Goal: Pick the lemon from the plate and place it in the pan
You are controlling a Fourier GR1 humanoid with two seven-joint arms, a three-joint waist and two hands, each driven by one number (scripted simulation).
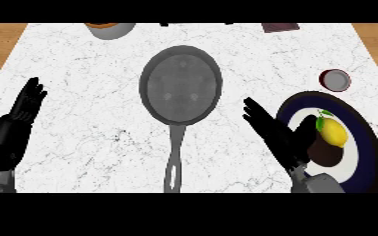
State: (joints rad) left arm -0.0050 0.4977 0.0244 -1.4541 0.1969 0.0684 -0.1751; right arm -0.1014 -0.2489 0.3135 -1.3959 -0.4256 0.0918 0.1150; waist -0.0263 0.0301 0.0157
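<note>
Fingers (260,116) of the right hand (284,140) are extending straight and open, holding nothing, pointing toward 11 o'clock just beside the plate's left rim. Lying on the plate (362,172) at 4 o'clock of the view is the lemon (333,132): a yellow oval with a small green leaf at its upper end, partly covering the dark brown centre of the plate, whose rim is dark blue. Occupying the centre of the marble counter (88,70) is the grey pan (181,82), its handle (173,165) running toward 6 o'clock. Standing at 2 o'clock of the lemon is a small red can (335,79); along the far edge are sitting a grey bowl (111,29) at 11 o'clock and a dark brown object (281,27) at 1 o'clock. Between lemon and pan, only the right hand is intervening. Resting at 9 o'clock, fingers up and open, is the left hand (18,122), touching nothing.
</note>
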